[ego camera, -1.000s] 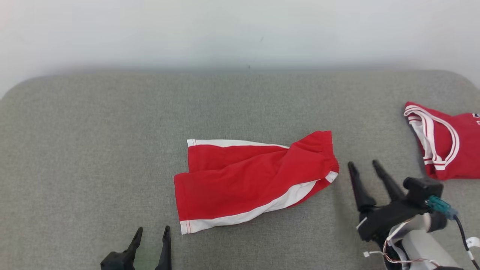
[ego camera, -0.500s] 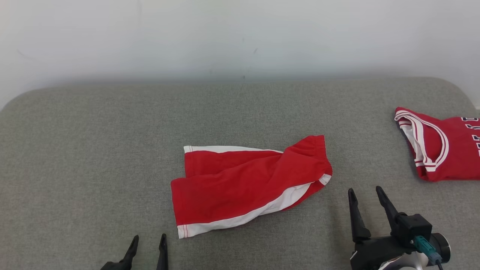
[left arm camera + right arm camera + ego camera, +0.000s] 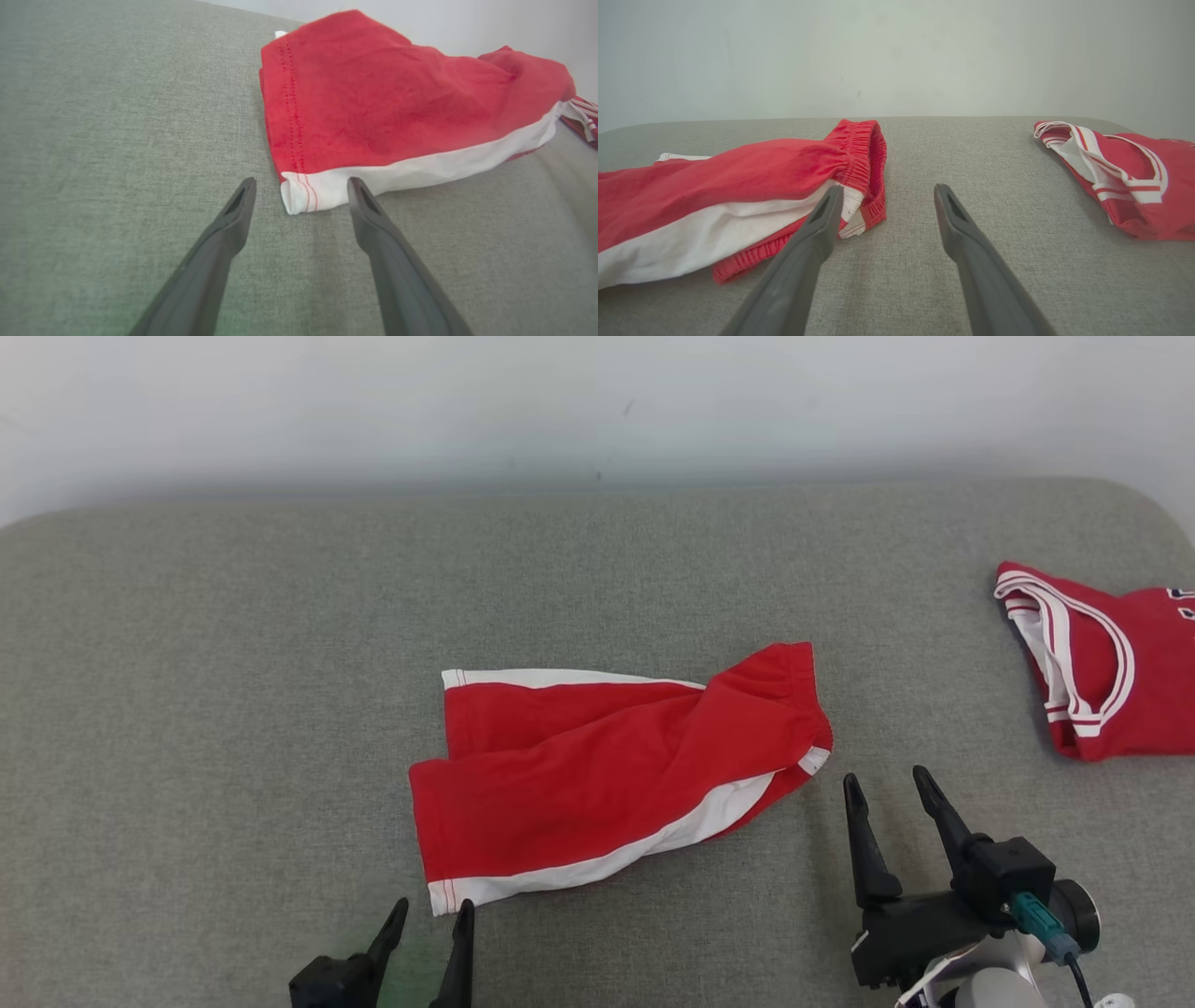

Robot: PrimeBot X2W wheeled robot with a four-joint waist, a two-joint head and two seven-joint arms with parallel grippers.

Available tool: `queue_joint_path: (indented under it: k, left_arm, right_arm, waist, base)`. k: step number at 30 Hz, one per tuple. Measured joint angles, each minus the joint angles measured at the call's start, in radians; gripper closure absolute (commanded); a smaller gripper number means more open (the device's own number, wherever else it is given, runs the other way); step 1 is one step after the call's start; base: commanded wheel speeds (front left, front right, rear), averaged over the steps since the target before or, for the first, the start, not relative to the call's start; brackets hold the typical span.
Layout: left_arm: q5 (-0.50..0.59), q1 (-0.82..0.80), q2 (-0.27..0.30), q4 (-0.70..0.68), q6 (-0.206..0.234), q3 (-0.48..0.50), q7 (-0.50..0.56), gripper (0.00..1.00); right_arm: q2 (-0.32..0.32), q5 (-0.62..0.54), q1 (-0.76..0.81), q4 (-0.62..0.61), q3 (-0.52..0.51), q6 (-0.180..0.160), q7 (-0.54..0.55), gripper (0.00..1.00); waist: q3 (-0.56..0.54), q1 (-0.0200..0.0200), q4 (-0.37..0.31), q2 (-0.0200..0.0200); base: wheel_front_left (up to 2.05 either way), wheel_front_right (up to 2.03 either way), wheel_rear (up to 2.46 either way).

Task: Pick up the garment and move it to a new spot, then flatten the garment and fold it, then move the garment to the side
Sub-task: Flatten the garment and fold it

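The left gripper [image 3: 431,908], its two dark fingers spread wide and holding nothing, sits low over the grey cloth-covered bench [image 3: 233,709], with the white hem corner [image 3: 448,894] of the red shorts [image 3: 597,784] just ahead of its tips. The right gripper [image 3: 887,777], likewise spread and empty, hovers just beside the elastic waistband [image 3: 803,700] at the other end. The shorts lie mid-bench, rumpled, one leg lapped askew over the other, a white stripe running along the near edge. They look thin, light and limp, so they will likely sag between two holds and drag on the cloth cover rather than slide. The soundest holds seem to be the stitched hem corner and the gathered waistband, both thicker than the body cloth. A red jersey [image 3: 1111,672] lies well apart at the right edge.
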Motion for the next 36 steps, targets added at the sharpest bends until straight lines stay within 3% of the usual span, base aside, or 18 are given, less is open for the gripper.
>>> queue_joint_path:
  k: [8,9,12,28,30,32,33,34,36]
  left_arm:
    - [-0.012,-0.029,0.000,0.026,-0.004,-0.021,0.000,0.00]
    - [-0.012,-0.033,0.000,0.025,-0.004,-0.022,0.000,0.33]
    - [-0.012,-0.035,0.000,0.026,-0.004,-0.024,0.000,1.00]
    - [0.005,-0.068,0.000,0.023,-0.010,-0.012,0.000,1.00]
    - [0.006,-0.072,0.000,0.021,-0.010,-0.012,0.000,1.00]
    - [0.007,-0.077,-0.001,0.019,-0.011,-0.015,0.000,1.00]
    - [0.007,-0.085,-0.001,0.018,-0.011,-0.016,0.000,1.00]
    - [0.007,-0.091,-0.001,0.016,-0.011,-0.016,0.000,1.00]
    - [0.007,-0.093,-0.001,0.014,-0.011,-0.016,0.000,1.00]
  right_arm:
    - [-0.003,0.003,-0.024,0.004,0.017,0.000,0.000,0.00]
    - [-0.004,0.005,-0.029,0.004,0.019,0.000,0.000,0.00]
    - [-0.003,0.005,-0.033,0.003,0.021,0.000,0.000,0.00]
    - [-0.005,0.085,-0.094,0.066,0.064,0.000,0.000,0.00]
    - [-0.006,0.091,-0.106,0.075,0.063,0.000,0.000,0.04]
    - [-0.010,0.101,-0.117,0.090,0.065,0.000,0.000,0.35]
    - [-0.014,0.109,-0.125,0.108,0.071,0.000,-0.001,0.58]
    - [-0.015,0.111,-0.128,0.114,0.072,0.000,-0.002,0.65]
    - [-0.016,0.118,-0.137,0.118,0.077,0.000,-0.002,1.00]
  waist:
    - [0.035,0.0000,-0.008,0.0000]
    - [0.039,0.0000,-0.009,0.0000]
    - [0.050,0.0000,-0.011,0.0000]
    - [0.097,0.0000,0.015,0.0000]
    - [0.104,0.0000,0.020,0.0000]
    - [0.111,0.0000,0.027,0.0000]
    - [0.118,0.0000,0.035,0.0001]
    - [0.122,0.0000,0.039,0.0000]
    - [0.128,0.0000,0.045,0.0000]
  base:
    - [0.00,0.00,0.00]
    - [0.00,0.00,0.00]
    - [0.00,0.00,0.00]
    - [0.00,0.00,0.00]
    - [0.00,0.00,0.00]
    - [0.00,0.00,0.00]
    - [0.00,0.00,0.00]
    - [0.00,0.00,0.00]
    - [0.00,0.00,0.00]
